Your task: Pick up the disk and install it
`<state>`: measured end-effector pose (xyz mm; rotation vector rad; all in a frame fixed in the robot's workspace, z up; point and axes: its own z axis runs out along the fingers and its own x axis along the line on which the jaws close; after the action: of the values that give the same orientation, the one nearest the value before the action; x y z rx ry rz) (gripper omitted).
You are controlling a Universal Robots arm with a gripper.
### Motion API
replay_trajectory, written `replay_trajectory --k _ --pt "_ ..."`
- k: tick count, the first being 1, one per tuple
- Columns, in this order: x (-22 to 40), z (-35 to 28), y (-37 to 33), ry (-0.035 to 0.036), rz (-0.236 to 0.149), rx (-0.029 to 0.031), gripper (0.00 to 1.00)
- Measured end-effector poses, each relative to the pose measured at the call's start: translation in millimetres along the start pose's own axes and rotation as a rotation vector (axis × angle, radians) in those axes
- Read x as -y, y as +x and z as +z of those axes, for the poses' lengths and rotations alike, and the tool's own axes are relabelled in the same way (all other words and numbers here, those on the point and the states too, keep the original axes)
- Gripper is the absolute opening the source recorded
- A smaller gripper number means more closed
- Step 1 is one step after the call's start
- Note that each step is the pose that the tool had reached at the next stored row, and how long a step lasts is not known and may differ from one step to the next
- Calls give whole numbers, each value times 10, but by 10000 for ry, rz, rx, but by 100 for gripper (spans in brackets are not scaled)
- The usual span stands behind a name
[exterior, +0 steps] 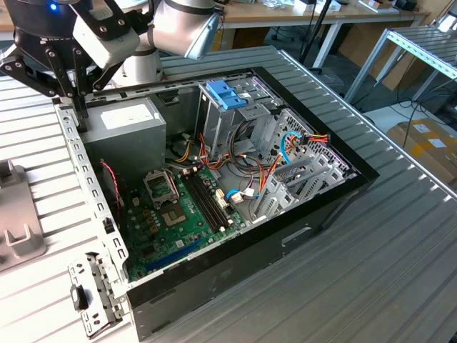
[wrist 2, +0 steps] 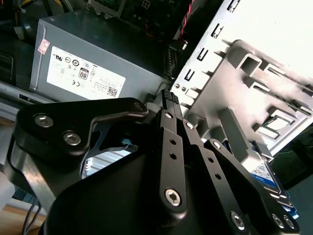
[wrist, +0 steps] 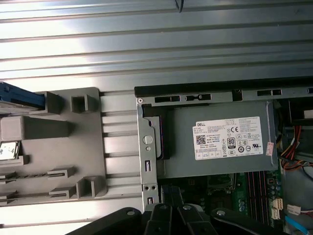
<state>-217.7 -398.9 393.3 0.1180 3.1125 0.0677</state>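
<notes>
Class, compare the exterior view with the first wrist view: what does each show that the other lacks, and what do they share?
The exterior view adds the light-blue bracket on top of the drive cage. The first wrist view adds the disk in its blue carrier, at one end of the grey fixture. Both show that fixture, the power supply, the motherboard, the slatted table and the gripper.

The disk [wrist 2: 265,171], blue-edged with a labelled face, is resting in the grey fixture [exterior: 16,227], which is sitting at the computer case's [exterior: 235,266] nine o'clock in the exterior view.
</notes>
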Motion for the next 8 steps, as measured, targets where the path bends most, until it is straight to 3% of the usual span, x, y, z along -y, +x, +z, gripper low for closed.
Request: replay_trajectory --k 8 --pt "3 -1 44 0 0 0 11"
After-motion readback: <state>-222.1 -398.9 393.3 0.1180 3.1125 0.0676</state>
